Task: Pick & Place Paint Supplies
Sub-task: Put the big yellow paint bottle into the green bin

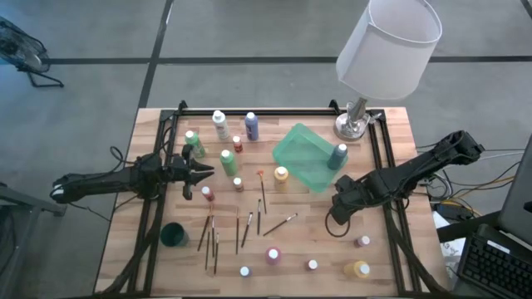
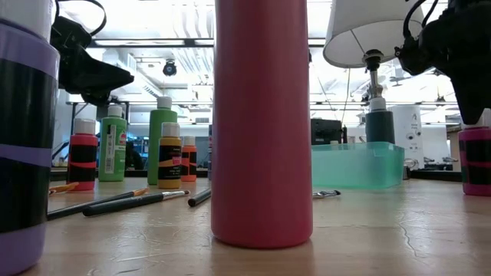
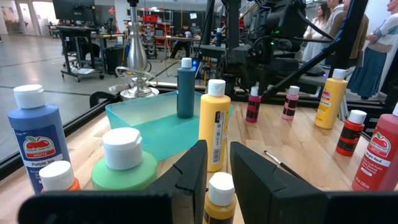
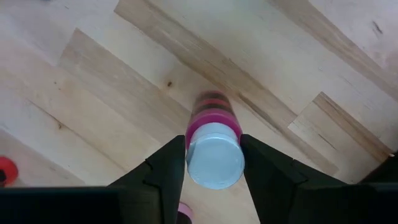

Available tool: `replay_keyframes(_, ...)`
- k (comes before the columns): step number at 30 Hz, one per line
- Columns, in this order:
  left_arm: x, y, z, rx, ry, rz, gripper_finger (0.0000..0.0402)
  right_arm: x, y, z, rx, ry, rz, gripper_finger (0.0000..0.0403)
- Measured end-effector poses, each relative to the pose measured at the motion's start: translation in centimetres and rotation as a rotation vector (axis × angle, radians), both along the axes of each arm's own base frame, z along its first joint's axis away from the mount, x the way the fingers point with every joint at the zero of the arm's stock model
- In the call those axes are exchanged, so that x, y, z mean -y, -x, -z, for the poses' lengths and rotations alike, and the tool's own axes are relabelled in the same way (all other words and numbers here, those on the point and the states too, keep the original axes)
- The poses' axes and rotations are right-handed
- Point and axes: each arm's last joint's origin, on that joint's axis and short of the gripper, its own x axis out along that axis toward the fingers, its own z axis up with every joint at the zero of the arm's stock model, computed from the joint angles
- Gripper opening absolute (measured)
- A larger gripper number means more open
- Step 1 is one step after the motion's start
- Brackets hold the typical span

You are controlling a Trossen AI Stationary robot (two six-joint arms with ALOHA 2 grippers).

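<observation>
Right claw [image 4: 213, 163]: fingers bracketing the white cap of a pink-and-black paint bottle [image 4: 214, 140] standing on the worktop [image 4: 93, 93]; whether they are touching it yet is unclear. Left claw [image 3: 217, 171]: hovering nearly closed and empty over bottles on the left.

Progress: one dark teal bottle [image 1: 337, 155] is standing in the green tray [image 1: 301, 149]; the other bottles and the brushes [image 1: 212, 237] are lying outside it.

Obscured: low view largely blocked by a pink bottle [image 2: 261, 123].
</observation>
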Motion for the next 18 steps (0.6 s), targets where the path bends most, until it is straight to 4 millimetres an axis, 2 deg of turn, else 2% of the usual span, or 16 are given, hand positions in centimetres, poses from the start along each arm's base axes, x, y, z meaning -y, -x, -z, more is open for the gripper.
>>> replay_keyframes(11,0.00,0.00,0.01,0.000,0.000,0.000,0.0076,-0.04,-0.11,-0.01,0.008,-0.013,-0.008,0.0213)
replay_keyframes(18,0.00,0.00,0.00,0.000,0.000,0.000,0.0076,-0.05,-0.10,-0.02,0.008,-0.014,-0.008,0.0235)
